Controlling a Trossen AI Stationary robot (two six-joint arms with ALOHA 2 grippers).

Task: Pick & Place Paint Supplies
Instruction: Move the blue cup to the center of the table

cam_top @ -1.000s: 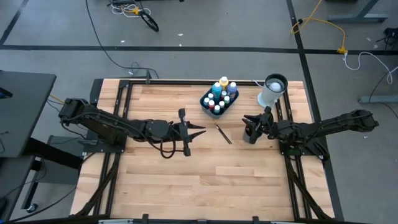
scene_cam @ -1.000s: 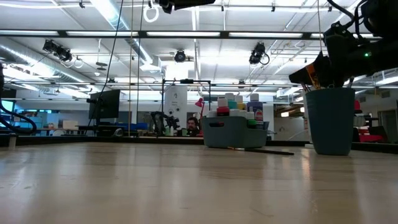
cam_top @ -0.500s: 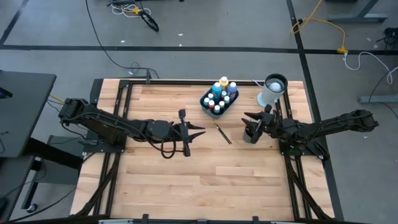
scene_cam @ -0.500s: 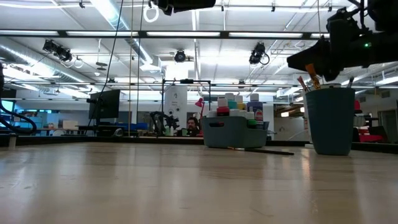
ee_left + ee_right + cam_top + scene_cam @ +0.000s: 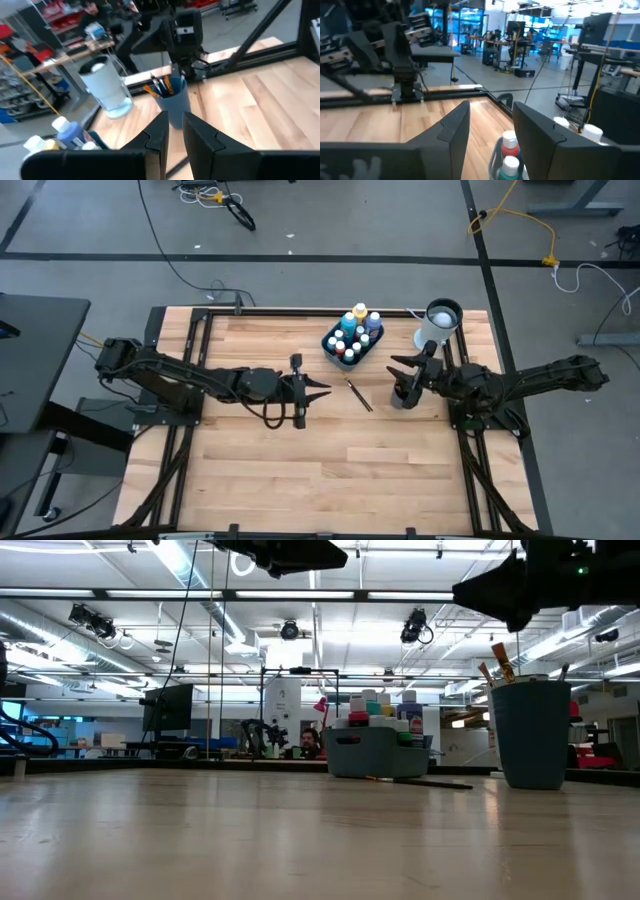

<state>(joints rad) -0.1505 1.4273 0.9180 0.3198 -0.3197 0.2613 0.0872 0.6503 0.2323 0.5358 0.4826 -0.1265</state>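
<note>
The right gripper hangs above the blue brush cup at the right side of the table; its fingers stand apart with clear air between them and nothing in them. The cup already holds several brushes, their wooden handles and dark tips poking above the rim. My reading is that a brush drop into the cup is just finished and this arm is free.

One loose brush lies flat on the wood between the cup and the dark blue tray of paint bottles, near both but touching neither. The tray sits toward the far edge, with white-capped blue, red and yellow bottles standing upright inside. The tall white cylinder stands just beyond the cup.

The left gripper waits above mid-table, pointing toward the loose brush; its fingers are nearly together with a narrow slit between, and I see nothing held in them.

The next move likely calls for the left gripper to shift toward the loose brush, come down low, and pinch the thin handle off the flat surface. That needs the fingers set across the shaft, since it lies at a slant and could roll or slip away from a glancing touch
</note>
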